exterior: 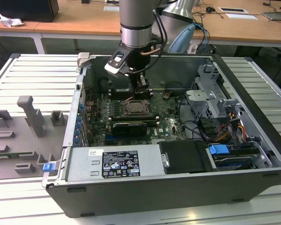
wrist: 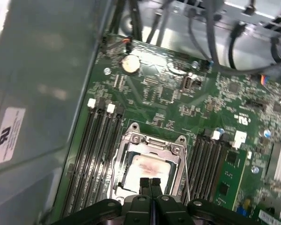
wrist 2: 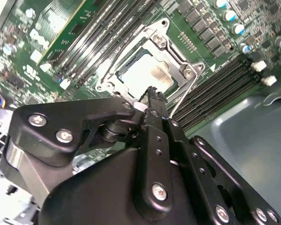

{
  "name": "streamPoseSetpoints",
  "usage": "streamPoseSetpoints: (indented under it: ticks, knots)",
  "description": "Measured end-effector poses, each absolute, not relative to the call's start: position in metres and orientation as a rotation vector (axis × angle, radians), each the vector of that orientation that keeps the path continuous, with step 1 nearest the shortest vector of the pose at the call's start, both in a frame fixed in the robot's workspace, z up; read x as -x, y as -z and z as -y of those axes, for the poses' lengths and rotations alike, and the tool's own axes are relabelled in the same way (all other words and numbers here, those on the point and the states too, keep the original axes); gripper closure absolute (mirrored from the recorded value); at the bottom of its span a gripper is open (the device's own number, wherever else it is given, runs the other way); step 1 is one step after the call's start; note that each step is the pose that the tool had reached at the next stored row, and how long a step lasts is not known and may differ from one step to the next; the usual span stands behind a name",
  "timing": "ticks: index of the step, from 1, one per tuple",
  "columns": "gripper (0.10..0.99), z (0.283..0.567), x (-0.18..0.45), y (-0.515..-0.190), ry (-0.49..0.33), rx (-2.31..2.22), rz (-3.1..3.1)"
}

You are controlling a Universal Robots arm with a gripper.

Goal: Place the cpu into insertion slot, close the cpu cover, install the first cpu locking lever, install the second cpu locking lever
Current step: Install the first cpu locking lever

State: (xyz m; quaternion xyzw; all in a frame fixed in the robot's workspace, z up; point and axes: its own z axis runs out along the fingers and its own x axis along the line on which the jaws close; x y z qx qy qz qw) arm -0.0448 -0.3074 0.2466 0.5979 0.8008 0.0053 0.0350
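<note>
Black metal comes first: in the first wrist view the claw (wrist: 150, 183) has its two fingertips pressed together side by side with nothing visible between them, so it is closed and carries nothing. Its tip hangs just over one edge of the insertion slot (wrist: 125, 161). I cannot tell whether it touches the metal there.

Just past the tip lies the cpu (wrist: 147, 168), pale silver-grey top up, seated flat inside the slot. The cpu cover (wrist: 152, 146) lies down over it, and the chip shows through the large window of the silvery frame. The first step therefore looks done. Judging by how flat the frame sits, the second looks done or very nearly so.

The levers are less certain. In the second wrist view a thin wire locking lever (wrist 2: 183, 96) runs along one side of the slot. It seems to stand a little off the frame rather than tucked under a hook, so I would judge it not yet latched. The locking work appears to be what is left.

Long black memory slots (wrist: 96, 150) run on either side, set in the green motherboard (wrist: 178, 93). Farther out, in the exterior view, the arm (exterior: 136, 23) reaches down into the open computer case (exterior: 154, 199). The case lies on a slatted metal worktop (exterior: 33, 70), with grey fixtures (exterior: 30, 115) towards the exterior view's left.
</note>
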Motion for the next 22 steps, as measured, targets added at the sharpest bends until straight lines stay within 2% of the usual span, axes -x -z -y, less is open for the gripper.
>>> streamPoseSetpoints:
  ticks: [22]
  knots:
    - [0.98, 0.3074, 0.0449, -0.2466, -0.031, -1.476, -2.696]
